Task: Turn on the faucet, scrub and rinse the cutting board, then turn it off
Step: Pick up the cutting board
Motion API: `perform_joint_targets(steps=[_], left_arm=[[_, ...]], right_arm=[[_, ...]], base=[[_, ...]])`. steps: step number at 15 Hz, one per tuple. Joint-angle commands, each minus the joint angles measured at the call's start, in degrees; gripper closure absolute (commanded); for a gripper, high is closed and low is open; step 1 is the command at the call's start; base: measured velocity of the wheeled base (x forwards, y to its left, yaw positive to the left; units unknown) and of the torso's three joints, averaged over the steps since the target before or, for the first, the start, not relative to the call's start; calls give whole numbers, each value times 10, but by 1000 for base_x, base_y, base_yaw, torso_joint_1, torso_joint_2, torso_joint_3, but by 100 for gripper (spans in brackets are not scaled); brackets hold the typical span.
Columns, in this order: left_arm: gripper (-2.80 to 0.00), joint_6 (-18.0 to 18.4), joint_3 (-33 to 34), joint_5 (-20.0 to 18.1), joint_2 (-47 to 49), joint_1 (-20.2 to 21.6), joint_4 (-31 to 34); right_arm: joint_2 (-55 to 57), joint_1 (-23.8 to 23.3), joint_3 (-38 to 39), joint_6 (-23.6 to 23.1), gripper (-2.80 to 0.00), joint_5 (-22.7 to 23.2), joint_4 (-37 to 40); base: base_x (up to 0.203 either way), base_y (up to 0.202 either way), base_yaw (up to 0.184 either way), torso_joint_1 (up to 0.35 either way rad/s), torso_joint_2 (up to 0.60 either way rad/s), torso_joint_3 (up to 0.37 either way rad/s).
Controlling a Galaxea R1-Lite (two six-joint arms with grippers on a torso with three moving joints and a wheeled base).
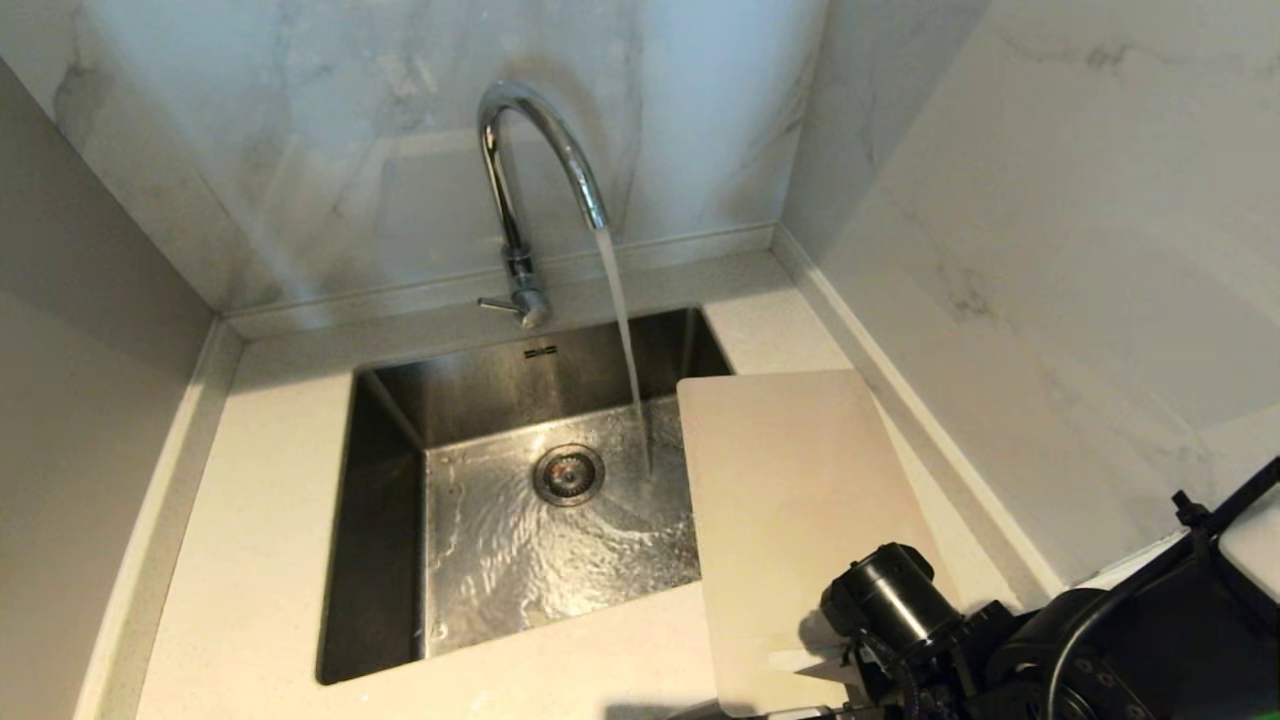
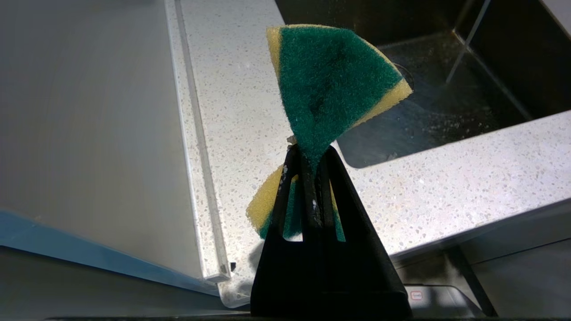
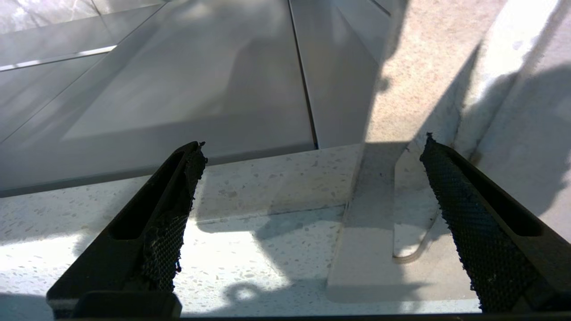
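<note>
A: Is the water running already?

B: Yes. The faucet is on, and a stream falls from its spout into the sink, beside the drain. So the first step looks done.

A: And the cutting board?

B: It lies flat on the surface at the right of the sink, with one long edge over the basin. The stream does not reach it, and it seems dry, though I cannot be sure from here.

A: The arms?

B: The left gripper has its fingers closed on a green and yellow sponge. The right gripper has its fingers wide apart, empty, near the board's slot end.

A: So scrubbing, rinsing and closing the faucet remain.
</note>
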State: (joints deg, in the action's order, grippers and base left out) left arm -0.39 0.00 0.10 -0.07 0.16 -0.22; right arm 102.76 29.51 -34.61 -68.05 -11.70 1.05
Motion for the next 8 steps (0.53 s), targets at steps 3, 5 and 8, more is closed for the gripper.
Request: perform_joint_targets(steps=[3,5,8], left_arm=[[0,0,0,1,0,0,0],[0,-1,0,1,0,0,0],[0,-1,0,0,0,0,0]], right_arm=[[20,0,3,-3,-280,0,-17],[34,0,6,-3,-280,0,-43],[43,0,6,-3,-280,1,-43]], base=[[0,0,0,0,0,0],[0,0,0,0,0,0],[0,0,0,0,0,0]])
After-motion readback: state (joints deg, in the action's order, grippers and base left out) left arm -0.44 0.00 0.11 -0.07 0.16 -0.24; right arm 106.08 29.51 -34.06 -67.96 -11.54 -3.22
